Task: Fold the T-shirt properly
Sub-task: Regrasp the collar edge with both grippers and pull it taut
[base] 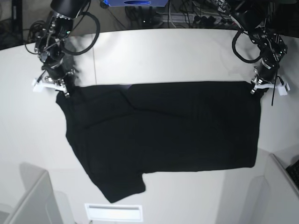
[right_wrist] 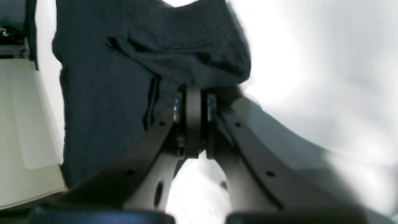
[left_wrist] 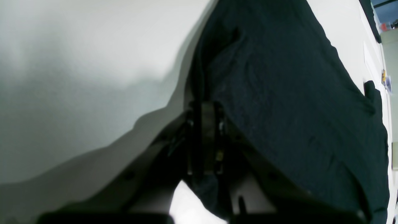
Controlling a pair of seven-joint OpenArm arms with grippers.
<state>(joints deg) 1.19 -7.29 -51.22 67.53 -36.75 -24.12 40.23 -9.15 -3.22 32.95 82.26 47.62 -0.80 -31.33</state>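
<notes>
T-shirt (base: 177,126) — plain black, short-sleeved, no print showing — is held up by its far edge over the white bench (base: 154,56), one sleeve pointing toward the near edge. Its far edge runs straight between the two arms: the left end effector (base: 262,86) is clenched on one far corner, the right end effector (base: 58,84) clenched on the other — both raised above the bench.

white table (base: 163,51) w/ black t-shirt (base: 187,126) held up by its far edge.
</notes>
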